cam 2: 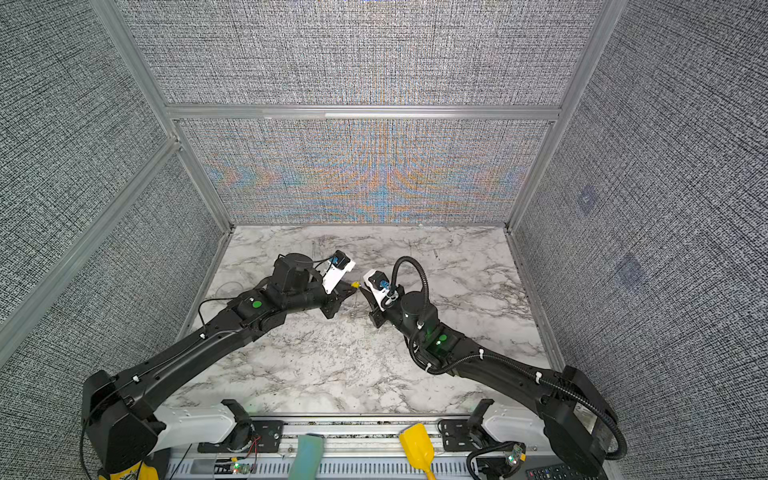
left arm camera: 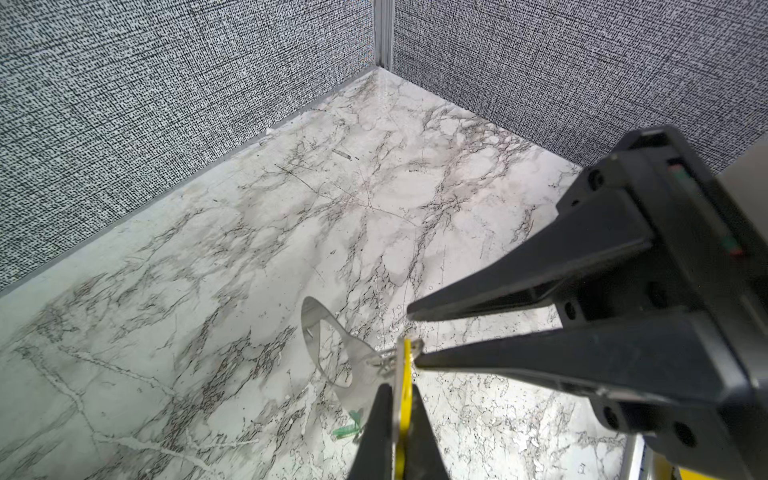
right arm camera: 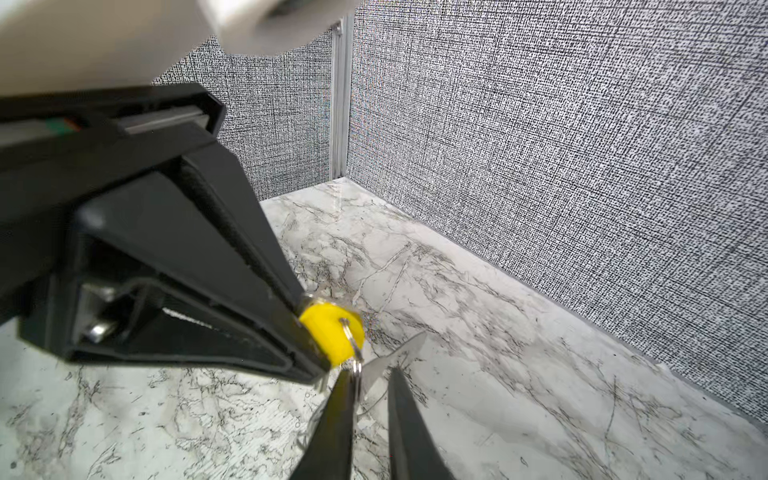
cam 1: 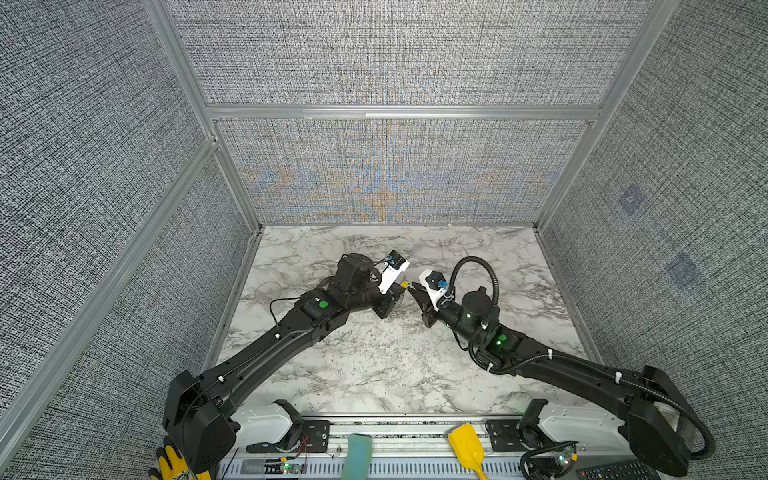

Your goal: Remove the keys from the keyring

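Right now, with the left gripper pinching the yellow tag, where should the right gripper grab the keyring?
Grip the keyring on its flat band beside the yellow tag, pinching across its broad faces, from the side opposite the left gripper. It hangs in the air, thin and flat, and the right gripper, jaws open, is right at that spot.

The yellow key tag (cam 1: pixel 403 285) sits at the left gripper (cam 1: pixel 399 291) tip. The right gripper (cam 1: pixel 412 290) tip is just beside it, above the tabletop (cam 1: pixel 374 365).
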Robot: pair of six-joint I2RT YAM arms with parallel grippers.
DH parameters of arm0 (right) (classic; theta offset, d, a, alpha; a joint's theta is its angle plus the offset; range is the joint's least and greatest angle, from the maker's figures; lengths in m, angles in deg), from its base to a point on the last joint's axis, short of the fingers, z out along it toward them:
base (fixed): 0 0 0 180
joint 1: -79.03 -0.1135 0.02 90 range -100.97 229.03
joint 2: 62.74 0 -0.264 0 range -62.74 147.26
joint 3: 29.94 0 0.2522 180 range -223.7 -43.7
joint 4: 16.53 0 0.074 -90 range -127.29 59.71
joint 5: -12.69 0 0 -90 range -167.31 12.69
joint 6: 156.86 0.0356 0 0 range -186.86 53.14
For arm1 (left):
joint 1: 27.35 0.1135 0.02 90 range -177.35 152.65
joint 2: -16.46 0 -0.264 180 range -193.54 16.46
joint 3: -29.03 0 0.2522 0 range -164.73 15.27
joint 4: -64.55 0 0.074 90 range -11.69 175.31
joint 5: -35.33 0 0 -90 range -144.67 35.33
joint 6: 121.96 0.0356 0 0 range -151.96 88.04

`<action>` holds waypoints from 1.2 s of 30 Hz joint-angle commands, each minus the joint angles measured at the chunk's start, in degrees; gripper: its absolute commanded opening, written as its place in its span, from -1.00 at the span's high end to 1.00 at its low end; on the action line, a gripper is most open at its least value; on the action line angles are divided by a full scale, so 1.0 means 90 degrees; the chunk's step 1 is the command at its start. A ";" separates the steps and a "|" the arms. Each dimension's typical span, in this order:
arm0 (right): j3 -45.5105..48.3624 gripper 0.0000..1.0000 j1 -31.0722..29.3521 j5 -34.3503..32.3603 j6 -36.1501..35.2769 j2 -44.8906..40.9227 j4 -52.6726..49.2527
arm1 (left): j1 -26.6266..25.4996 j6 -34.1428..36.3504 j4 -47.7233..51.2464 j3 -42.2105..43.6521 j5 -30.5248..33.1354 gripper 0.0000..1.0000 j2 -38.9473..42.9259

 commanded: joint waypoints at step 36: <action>0.0620 1.00 -0.0003 0.0950 -0.0656 -0.0378 0.1001 | 0.0006 0.0114 0.0300 -0.0336 0.0586 1.00 -0.0168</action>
